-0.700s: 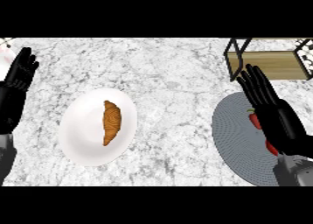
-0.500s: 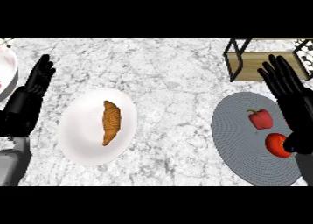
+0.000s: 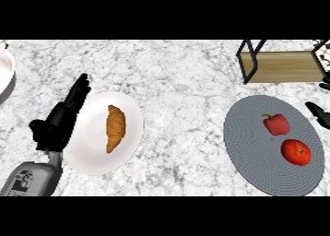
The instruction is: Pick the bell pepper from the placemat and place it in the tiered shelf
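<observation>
A croissant [image 3: 114, 127] lies on a white plate [image 3: 93, 159], left of centre. A tomato [image 3: 296, 152] sits lower right. A white bowl [image 3: 3, 69] shows at the upper left edge.

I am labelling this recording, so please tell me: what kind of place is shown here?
Most likely a kitchen counter: a marble worktop, a croissant on a white plate, and a bell pepper and tomato on a placemat.
</observation>
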### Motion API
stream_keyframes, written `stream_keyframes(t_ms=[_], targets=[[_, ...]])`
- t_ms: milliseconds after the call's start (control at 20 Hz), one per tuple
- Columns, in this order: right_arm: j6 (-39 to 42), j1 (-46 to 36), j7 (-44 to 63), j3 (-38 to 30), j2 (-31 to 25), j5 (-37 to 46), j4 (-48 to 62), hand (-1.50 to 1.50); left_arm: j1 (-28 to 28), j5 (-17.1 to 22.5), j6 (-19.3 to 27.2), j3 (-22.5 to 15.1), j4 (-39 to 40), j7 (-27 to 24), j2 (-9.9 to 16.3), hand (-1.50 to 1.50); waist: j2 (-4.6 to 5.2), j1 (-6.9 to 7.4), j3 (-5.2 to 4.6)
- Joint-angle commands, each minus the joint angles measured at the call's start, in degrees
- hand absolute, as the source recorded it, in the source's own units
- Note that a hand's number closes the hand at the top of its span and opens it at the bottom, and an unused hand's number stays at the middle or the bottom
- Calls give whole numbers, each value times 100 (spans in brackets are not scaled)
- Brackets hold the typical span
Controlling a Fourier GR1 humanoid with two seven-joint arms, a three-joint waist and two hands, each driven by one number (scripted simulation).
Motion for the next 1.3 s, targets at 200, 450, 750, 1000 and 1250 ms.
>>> stream_keyframes(t_ms=[200,450,750,1000,1250], targets=[[691,-540,-2369,-1035,144,-391,2470,-150,-41,-350,195,-391,272,-10,-423,0,-110,105,0],[2123,-569,-2327,-373,-943,334,2921,-150,9,-175,18,-251,158,91,-332,0,-137,132,-9],[1907,-868,-2102,136,-1311,1106,2530,-150,-128,-263,-8,-57,517,-24,-293,0,-178,11,-29],[1800,-739,-1374,594,-1529,1594,1685,-150,199,-184,-160,-58,491,-284,-326,0,-202,-39,-39],[1814,-580,-749,1260,-1975,2397,811,-150,165,-305,7,-36,342,-116,-337,0,-228,-97,-44]])
